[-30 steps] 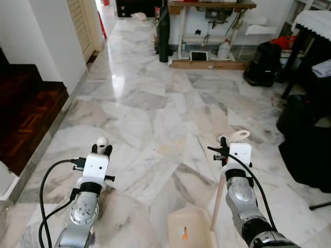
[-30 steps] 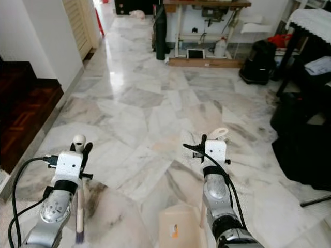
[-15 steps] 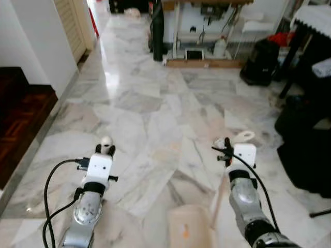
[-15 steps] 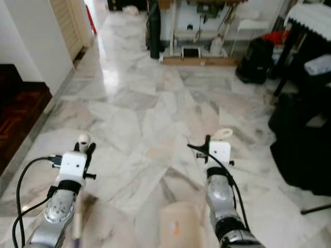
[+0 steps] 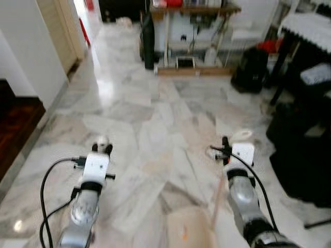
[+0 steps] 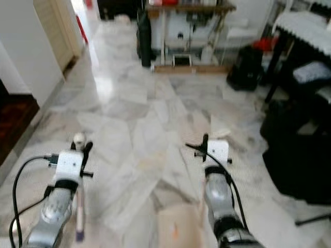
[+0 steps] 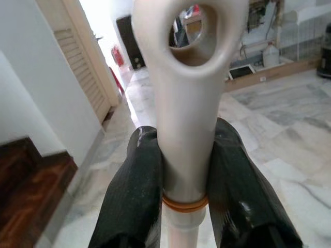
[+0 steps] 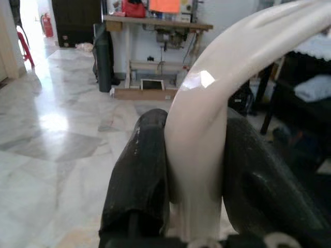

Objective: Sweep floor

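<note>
Nearest, a beige dustpan lies on the marble floor. Its upright handle is clamped between the closed fingers of the right gripper. The broom handle, near vertical with its brush end down, is pinched by the left gripper. Farther off, a table is seen.

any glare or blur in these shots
Both eye views are soft with motion blur; glare whitens the floor near the doorway. Left wrist view: broom handle close and sharp, doorway blown out. Right wrist view: highlight on the dustpan handle, background fairly clear.
</note>
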Robot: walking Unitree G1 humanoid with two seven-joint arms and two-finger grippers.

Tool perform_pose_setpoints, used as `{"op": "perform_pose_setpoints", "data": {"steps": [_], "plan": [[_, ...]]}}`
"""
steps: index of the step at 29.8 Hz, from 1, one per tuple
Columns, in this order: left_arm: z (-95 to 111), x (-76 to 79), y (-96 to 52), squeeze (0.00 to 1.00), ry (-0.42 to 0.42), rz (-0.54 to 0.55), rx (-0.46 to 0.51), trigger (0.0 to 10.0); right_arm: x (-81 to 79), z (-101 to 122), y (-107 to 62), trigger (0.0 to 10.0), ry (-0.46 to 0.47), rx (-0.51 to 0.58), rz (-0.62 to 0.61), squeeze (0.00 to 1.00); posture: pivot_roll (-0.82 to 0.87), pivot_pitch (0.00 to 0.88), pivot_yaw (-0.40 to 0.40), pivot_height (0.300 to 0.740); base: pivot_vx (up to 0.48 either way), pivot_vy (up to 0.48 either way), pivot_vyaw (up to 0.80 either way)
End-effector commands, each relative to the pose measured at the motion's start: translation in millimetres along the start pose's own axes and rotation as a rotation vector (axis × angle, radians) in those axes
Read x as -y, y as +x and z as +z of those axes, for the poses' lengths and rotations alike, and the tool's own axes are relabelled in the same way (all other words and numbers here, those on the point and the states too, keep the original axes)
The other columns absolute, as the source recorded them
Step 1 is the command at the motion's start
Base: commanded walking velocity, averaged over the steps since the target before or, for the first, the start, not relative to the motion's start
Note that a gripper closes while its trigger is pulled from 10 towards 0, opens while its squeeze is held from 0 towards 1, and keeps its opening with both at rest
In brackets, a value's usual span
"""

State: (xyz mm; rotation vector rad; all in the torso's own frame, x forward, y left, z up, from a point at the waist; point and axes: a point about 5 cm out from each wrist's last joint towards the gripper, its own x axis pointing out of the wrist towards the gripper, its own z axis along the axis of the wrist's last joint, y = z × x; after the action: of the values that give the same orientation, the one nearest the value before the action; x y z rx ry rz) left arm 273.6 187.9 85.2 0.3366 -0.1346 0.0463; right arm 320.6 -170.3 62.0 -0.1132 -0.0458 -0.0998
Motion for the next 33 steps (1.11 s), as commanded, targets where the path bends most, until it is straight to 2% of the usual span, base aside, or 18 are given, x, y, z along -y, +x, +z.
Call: {"op": "perform_pose_setpoints", "data": {"steps": [1,29,33], "plan": [[8.4,-4.7,4.0,0.00,0.022,0.011,0.044,10.0,-6.3,10.9,5.6,10.0,0.025,0.048,0.005,0.00,0.14,0.000,-0.019,0.740,0.334,0.000,0.00],[13.1,-2.8,5.3,0.00,0.010,0.018,0.057,10.0,-7.0,13.5,5.7,10.0,0.027,0.065,0.007,0.00,0.12,0.002,-0.015,0.740,0.333,0.000,0.00],[13.4,-3.5,6.3,0.00,0.010,0.020,0.058,10.0,-7.4,19.1,9.5,10.0,0.033,0.083,0.003,0.00,0.12,0.006,-0.015,0.740,0.332,0.000,0.00]]}}
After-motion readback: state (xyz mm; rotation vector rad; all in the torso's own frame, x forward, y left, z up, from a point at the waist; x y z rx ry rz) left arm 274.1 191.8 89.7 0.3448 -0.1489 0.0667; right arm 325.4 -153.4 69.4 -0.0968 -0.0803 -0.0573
